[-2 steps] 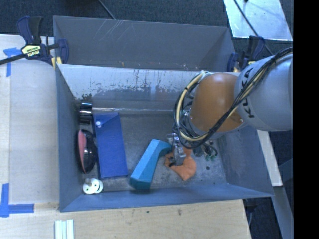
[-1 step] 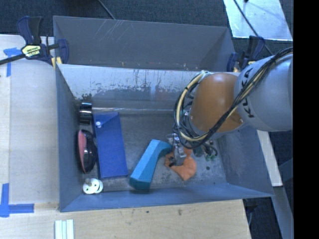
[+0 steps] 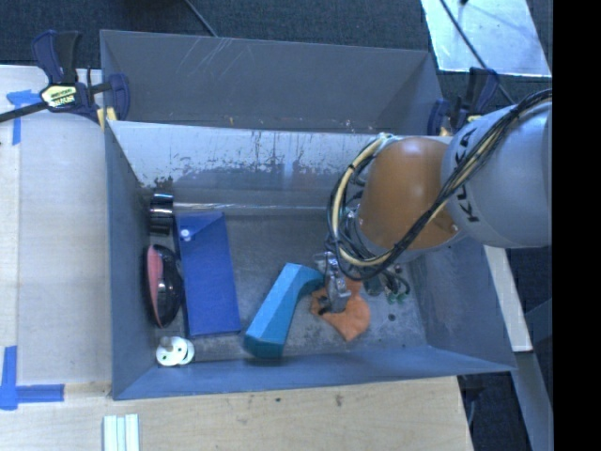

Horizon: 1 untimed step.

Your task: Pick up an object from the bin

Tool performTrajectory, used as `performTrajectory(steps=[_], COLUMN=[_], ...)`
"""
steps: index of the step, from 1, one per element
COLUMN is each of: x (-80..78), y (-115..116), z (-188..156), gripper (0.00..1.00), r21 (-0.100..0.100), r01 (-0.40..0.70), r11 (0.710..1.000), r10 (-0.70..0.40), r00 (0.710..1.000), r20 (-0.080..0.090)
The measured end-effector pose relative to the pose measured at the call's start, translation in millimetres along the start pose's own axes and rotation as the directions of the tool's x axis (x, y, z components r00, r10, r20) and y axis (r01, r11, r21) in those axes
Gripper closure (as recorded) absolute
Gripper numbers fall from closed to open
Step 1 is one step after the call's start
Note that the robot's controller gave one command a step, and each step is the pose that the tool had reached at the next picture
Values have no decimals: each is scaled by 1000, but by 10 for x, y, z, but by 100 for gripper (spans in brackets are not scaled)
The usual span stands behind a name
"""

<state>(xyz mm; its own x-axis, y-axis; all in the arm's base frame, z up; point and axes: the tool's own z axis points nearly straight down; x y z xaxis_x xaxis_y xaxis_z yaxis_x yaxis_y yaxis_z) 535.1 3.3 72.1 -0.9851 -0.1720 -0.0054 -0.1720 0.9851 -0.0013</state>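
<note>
— Metal pincer [image 3: 333,287]: where does it stand?

— Low in the right half of the bin [image 3: 272,238], near the front wall, directly over an orange lump [image 3: 351,321]. Its tip seems to touch the lump's upper left edge. Whether it is open or closed, I cannot tell. Above it sit the wrist's brown-orange cover [image 3: 404,191], a loop of black and yellow cables [image 3: 349,191], and the grey arm [image 3: 507,177] coming in from the right.

— And the ground under it?

— Grey sheet metal with a dull, speckled floor. The back wall slopes and has rusty streaks running down it. Beyond the far rim lies a dark floor.

— What does the lump look like?

— Soft-edged, crumpled and irregular, bright orange. It lies flat on the bin floor, right of centre.

— What is around it, counted?

— Seven things in all, one of each. Just left of the lump, touching or nearly touching it, is a light blue block [image 3: 275,313], long and lying aslant. To the pincer's right is a small green bit [image 3: 400,290], too small to name. Further left is a dark blue flat slab [image 3: 210,280]. Beside that, by the left wall, lies a pink and black oval [image 3: 161,285]. A black cylinder-like thing [image 3: 161,210] is in the back left corner. A small white round piece [image 3: 175,351] is in the front left corner, well apart from the pincer.
</note>
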Motion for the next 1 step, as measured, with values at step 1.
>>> performTrajectory(steps=[1], x=[134], y=[65], z=[-1988], gripper=[100], r21=[0], r01=[10], r11=[1000], r10=[-10], r00=[1000], r20=[-1])
